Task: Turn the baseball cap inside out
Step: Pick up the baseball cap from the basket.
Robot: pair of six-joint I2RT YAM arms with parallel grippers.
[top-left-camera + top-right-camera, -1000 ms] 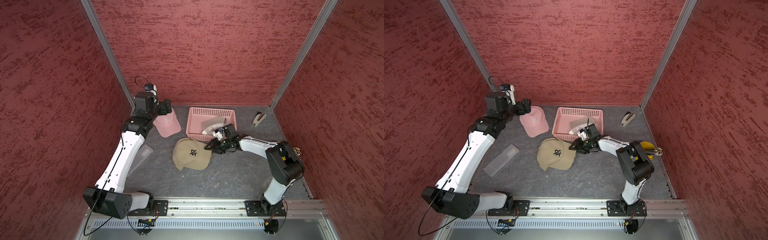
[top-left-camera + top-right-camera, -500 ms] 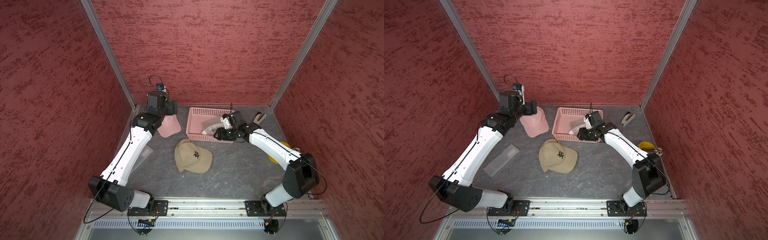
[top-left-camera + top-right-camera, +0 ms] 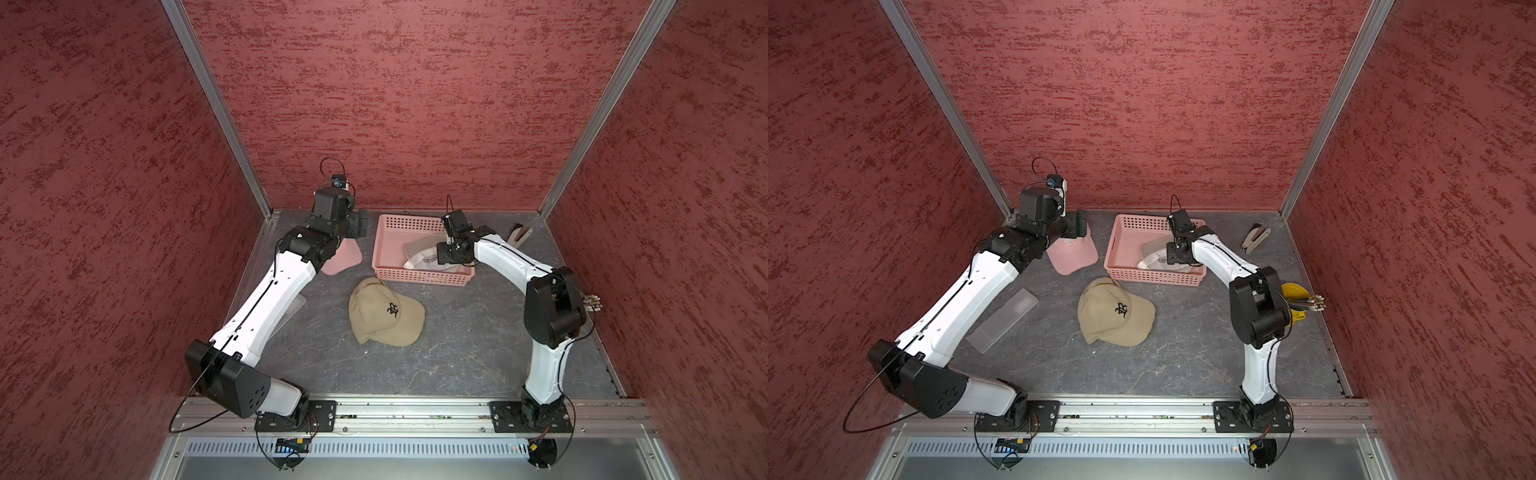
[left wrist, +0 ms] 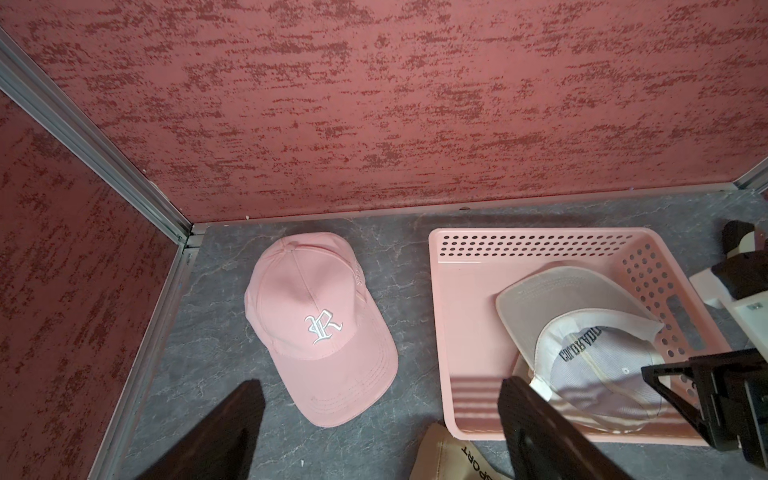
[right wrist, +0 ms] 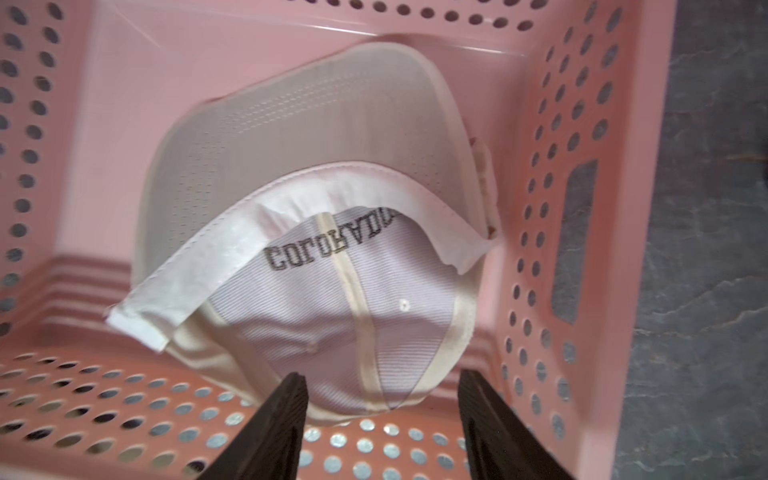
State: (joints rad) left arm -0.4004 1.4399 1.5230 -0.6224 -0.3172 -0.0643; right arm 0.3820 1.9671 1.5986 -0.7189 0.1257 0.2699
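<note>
The right gripper [image 3: 439, 258] leaves the edge of the tan cap [image 3: 384, 312] at the centre of the frame and swings up and back. It now hangs over the pink basket [image 3: 409, 222], above the white cap [image 3: 419, 251] inside it. The right arm [image 3: 507, 257], a second ago folded low across the mat [image 3: 457, 353], stands raised at the right. The left gripper [image 3: 358, 224] shifts from the upper left toward the middle, over the pink cap [image 3: 1073, 255]. The tan cap sits slightly turned.
</note>
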